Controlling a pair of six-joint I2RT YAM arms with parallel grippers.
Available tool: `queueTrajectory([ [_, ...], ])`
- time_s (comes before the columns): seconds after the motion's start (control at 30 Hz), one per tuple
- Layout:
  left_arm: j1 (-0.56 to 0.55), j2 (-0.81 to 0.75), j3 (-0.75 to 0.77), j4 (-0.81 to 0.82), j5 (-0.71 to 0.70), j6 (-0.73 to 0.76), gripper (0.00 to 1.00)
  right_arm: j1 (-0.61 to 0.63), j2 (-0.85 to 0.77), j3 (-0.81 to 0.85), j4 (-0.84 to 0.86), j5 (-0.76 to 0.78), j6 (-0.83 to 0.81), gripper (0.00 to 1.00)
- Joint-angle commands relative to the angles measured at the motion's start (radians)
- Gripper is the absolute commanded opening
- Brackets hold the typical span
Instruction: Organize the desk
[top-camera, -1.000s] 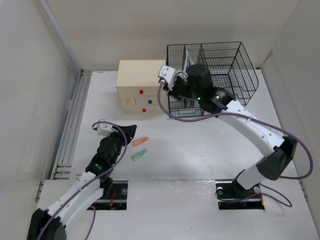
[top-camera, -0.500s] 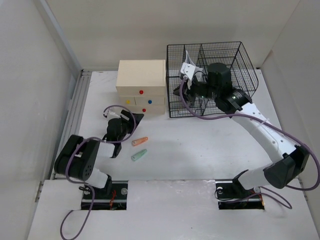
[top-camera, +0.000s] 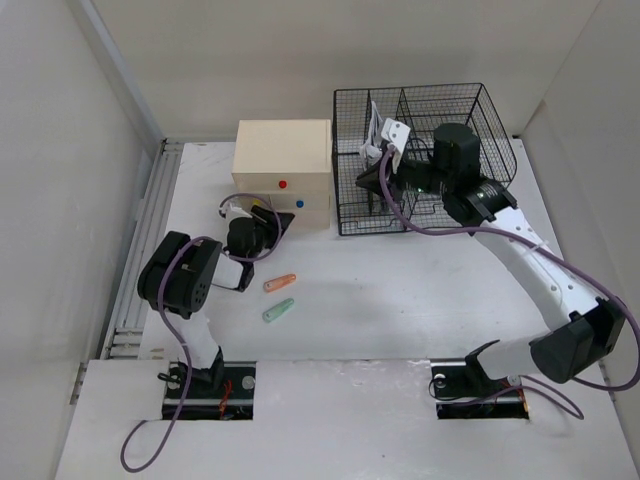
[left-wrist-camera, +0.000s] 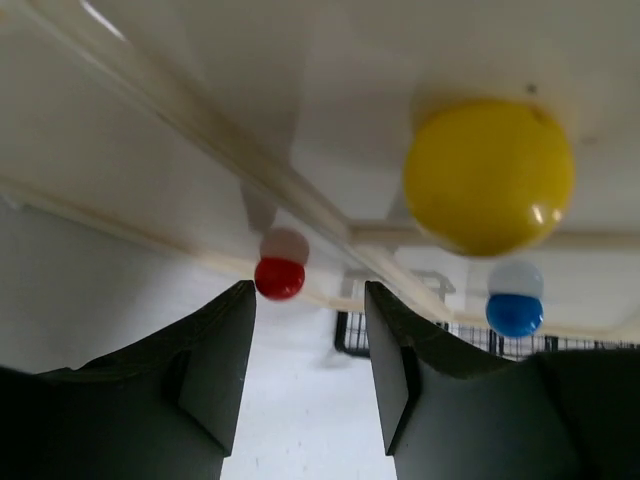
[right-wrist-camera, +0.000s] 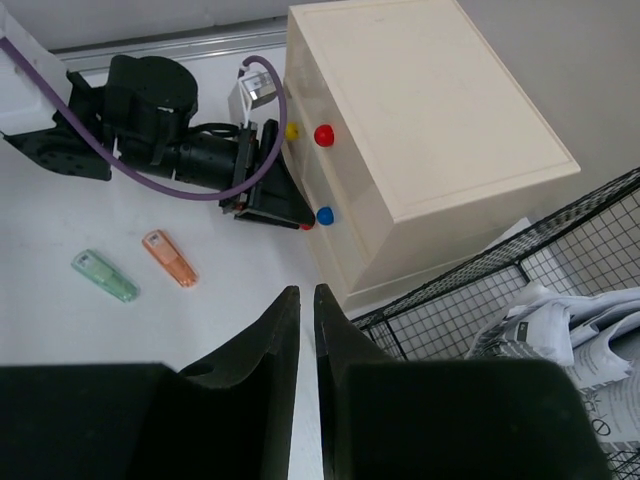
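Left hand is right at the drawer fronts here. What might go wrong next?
1. The left hand is open, close to the drawer box. The yellow knob sits outside the finger gap while the red knob lines up with it, so closing may miss or catch an unintended knob.
2. Pressing in might shove the box toward the wire rack beside it.
3. Backing out could sweep the orange item and green item lying close by on the desk.
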Motion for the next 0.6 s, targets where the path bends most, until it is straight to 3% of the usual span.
queueTrajectory([
  [0.0,0.004,0.020,0.062,0.030,-0.025,0.020,0.44,-0.021,-0.040,0.000,0.076,-0.054,0.019,0.17],
  [0.1,0.004,0.043,0.086,0.008,-0.045,0.029,0.39,-0.021,-0.040,-0.009,0.076,-0.063,0.028,0.17],
  [0.17,0.004,0.057,0.096,-0.001,-0.054,0.038,0.24,-0.031,-0.040,-0.009,0.076,-0.072,0.028,0.17],
  [0.27,-0.006,0.066,0.096,-0.010,-0.082,0.038,0.13,-0.031,-0.040,-0.009,0.085,-0.072,0.028,0.18],
  [0.33,-0.016,0.076,0.096,0.002,-0.092,0.038,0.11,-0.040,-0.040,-0.009,0.086,-0.082,0.028,0.18],
  [0.43,-0.016,0.086,0.083,0.039,-0.092,0.038,0.00,-0.040,-0.040,-0.019,0.086,-0.082,0.028,0.18],
  [0.57,-0.036,0.062,0.000,0.076,-0.103,0.029,0.00,-0.040,-0.040,-0.019,0.086,-0.091,0.028,0.18],
])
